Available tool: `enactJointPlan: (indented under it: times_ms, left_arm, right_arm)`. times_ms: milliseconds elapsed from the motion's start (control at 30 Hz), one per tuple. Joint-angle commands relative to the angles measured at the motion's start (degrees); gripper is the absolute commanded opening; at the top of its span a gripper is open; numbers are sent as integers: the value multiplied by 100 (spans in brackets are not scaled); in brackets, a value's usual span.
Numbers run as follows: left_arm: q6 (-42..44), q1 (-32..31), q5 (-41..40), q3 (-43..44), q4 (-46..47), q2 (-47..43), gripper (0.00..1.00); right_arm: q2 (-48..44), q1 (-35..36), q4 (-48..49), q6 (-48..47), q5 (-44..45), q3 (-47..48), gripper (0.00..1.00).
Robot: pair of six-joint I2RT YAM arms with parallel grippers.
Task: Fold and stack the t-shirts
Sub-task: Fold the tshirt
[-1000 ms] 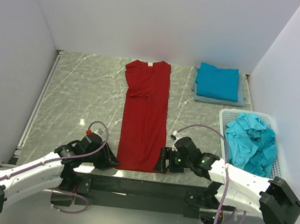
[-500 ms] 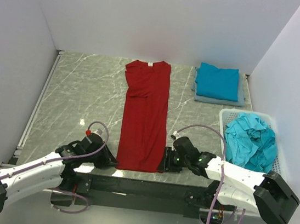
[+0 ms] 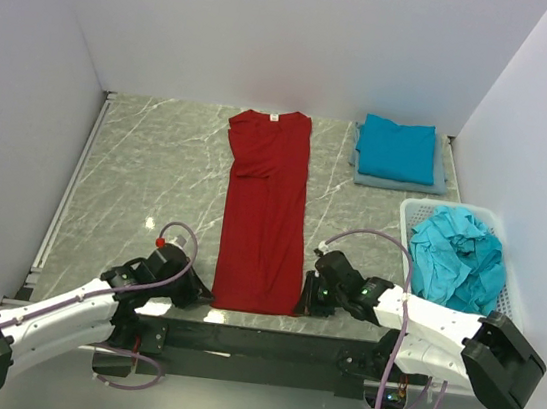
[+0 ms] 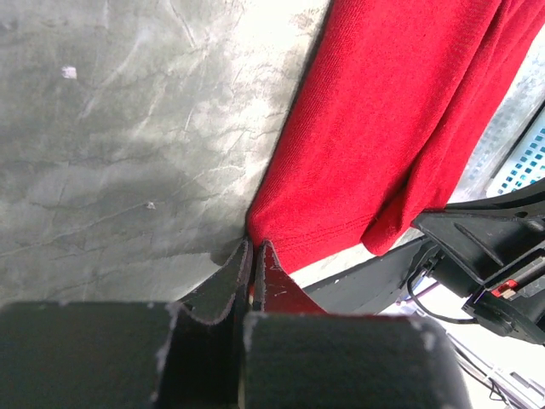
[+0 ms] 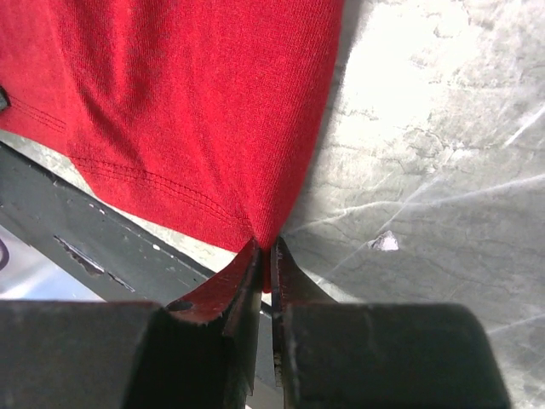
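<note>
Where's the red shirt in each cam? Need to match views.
Top external: red t-shirt laid lengthwise mid-table, collar far.
Left wrist: upper right, hem corner pinched in left gripper.
Right wrist: upper left, hem corner pinched in right gripper.
Shared landmark: grey marble table.

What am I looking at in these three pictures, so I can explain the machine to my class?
Two robot arms are bolted at a grey marble-patterned table. The wide picture looks down from above; the other two come from cameras on each wrist. A long deep red cotton t-shirt lies flat. The left end effector and right end effector each pinch one near hem corner. A stack of folded teal-blue t-shirts sits far right; crumpled teal-blue t-shirts fill a white plastic mesh basket.
</note>
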Motion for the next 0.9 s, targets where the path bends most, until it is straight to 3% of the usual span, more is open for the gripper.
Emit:
enactJointPlan:
  times_ms: [0, 200, 367, 567, 867]
  left_arm:
    - [-6, -26, -48, -120, -215, -84, 0]
    - [12, -26, 84, -84, -576, -488, 0]
    - [99, -34, 216, -58, -480, -814, 0]
    - [135, -61, 357, -94, 495, -718, 0]
    - [161, -61, -424, 381, 689, -542, 0]
  right_arm:
    - [-49, 47, -489, -29, 142, -137, 13]
    - [-250, 91, -375, 32, -25, -225, 0]
    - [-594, 258, -577, 68, 62, -217, 0]
    - [-788, 258, -761, -21, 510, 134, 0]
    - [-515, 135, -1096, -222, 1328, 1013, 0]
